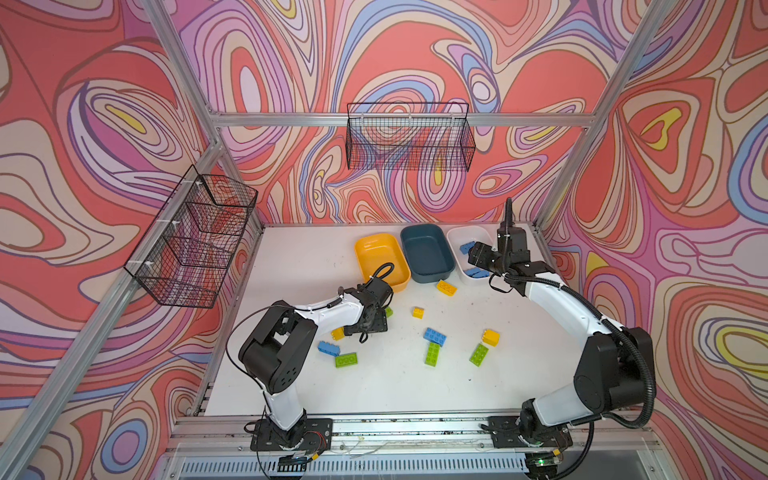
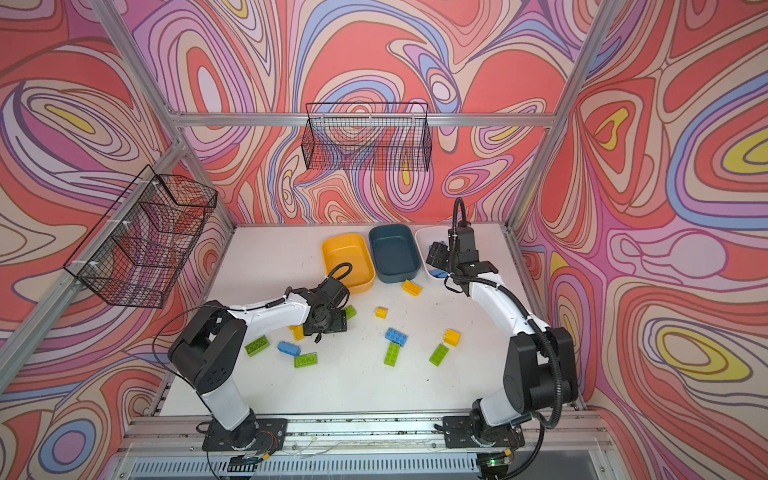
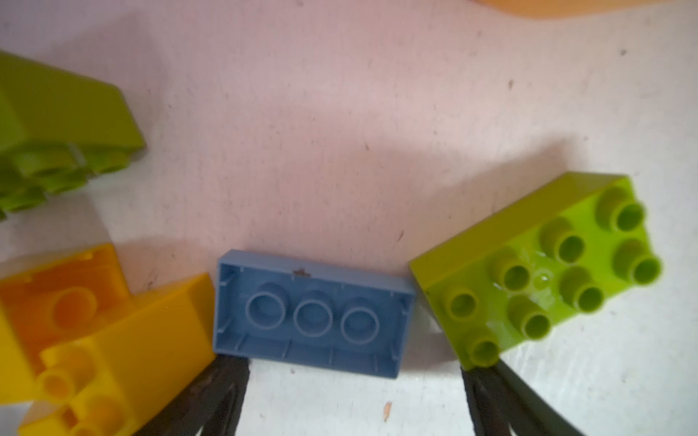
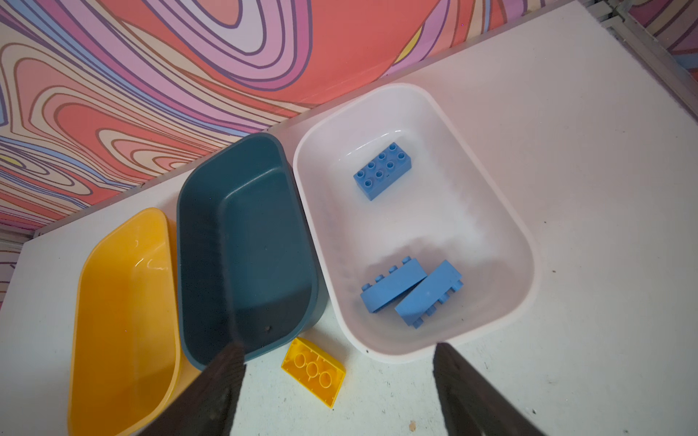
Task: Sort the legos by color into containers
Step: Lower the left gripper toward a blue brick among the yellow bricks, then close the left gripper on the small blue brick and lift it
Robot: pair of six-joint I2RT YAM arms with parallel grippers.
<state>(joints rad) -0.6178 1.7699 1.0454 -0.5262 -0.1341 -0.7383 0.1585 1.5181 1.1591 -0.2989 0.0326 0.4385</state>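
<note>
Reference: clock face laid on the table (image 1: 291, 266), with 12 at the far wall and 6 at the arm bases.
Containers: yellow container (image 1: 380, 259), dark blue container (image 1: 428, 253) and white container (image 4: 415, 226), side by side along the far edge from 12 to 1 o'clock.
Sorted stock: three blue bricks (image 4: 381, 170) in the white container; the other two containers hold nothing.
Loose stock: yellow, blue and green legos (image 1: 432, 354) spread from centre toward 1 and 4 o'clock, plus a tight cluster at 8 o'clock.
Left gripper (image 3: 355, 368): low over the 8 o'clock cluster, fingers spread, holding nothing.
Nearest item: blue brick (image 3: 313, 317), just ahead of the fingertips, hollow underside toward the wrist camera. A yellow brick (image 3: 151, 339) crowds one short end and a green brick (image 3: 528, 264) the other.
Right gripper (image 4: 338, 349): over the white container at 1 o'clock, fingers spread, empty.
Handling (judged): light, rigid, smooth plastic; not fragile; apt to skid or twist.
Hold (judged): across the two long flat walls at mid-length, since neighbours block the short ends.
</note>
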